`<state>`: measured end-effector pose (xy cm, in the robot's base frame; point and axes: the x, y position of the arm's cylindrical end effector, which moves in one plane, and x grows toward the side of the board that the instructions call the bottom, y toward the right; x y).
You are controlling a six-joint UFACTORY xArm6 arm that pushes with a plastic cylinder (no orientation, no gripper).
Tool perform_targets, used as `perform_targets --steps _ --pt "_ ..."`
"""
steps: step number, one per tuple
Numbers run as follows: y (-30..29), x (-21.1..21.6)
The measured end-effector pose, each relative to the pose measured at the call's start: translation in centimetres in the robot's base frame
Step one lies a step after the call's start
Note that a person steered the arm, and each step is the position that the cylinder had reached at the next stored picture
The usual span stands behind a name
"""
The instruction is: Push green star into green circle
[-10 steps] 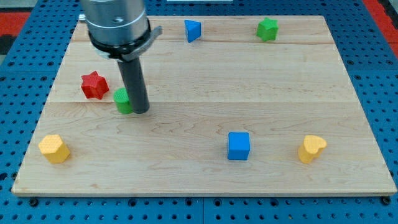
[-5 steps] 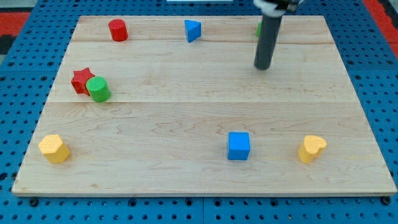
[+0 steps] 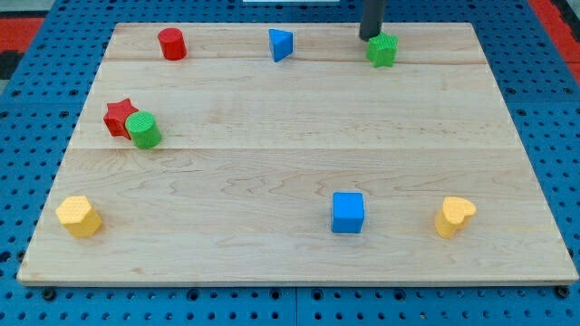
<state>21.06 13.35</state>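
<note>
The green star point(image 3: 383, 50) lies near the view's top right on the wooden board point(image 3: 299, 163). My tip point(image 3: 370, 37) stands at the board's top edge, touching the star's upper left side. The green circle point(image 3: 143, 130) is a short cylinder at the view's left, touching the red star point(image 3: 118, 118) on that star's lower right side. The rod is cut off by the view's top.
A red cylinder point(image 3: 171, 43) and a blue triangle point(image 3: 282, 43) lie along the view's top. A blue cube point(image 3: 347, 213) and a yellow heart point(image 3: 453, 217) lie at the bottom right. A yellow hexagon point(image 3: 79, 216) lies at the bottom left.
My tip went from beside the green circle across to the top right, then up to the green star's upper left. The green circle and red star shifted slightly left and up.
</note>
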Motion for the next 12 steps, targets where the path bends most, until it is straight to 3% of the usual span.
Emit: perform_targets --steps 1,3,5,6,7,8,9,10,11,12 --pt "4.4 1.1" --pt "-1.7 2.5" --pt "-2.4 3.1" --pt "-4.9 6.1" --pt "-3.6 8.8" --pt "-2.6 6.0" --pt "2.4 7.0" --pt "2.7 9.1" --pt "-5.8 9.5" --pt "-10.2 11.0"
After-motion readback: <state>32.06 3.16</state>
